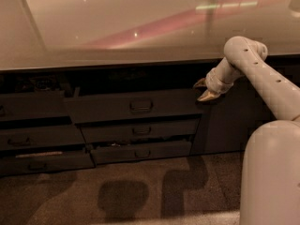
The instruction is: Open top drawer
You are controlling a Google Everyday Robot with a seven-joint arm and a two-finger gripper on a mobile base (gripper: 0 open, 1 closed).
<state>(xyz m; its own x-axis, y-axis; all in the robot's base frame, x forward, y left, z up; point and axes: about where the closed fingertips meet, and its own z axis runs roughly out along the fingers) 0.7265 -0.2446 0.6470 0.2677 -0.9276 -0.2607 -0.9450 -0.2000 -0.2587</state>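
Camera view: white robot arm's two-finger gripper [204,90] is reaching to the right end of the wide dark grey top drawer [103,108], which is sitting just under the pale glossy countertop's [117,27] front edge. Its tan fingers [208,96] are standing apart, clasping nothing visible; contact is impossible to tell.

The gripper [204,90], at the top drawer's [117,108] right end, hides that corner; the drawer's inside is dark; the arm [262,74] is cut off by the right edge.
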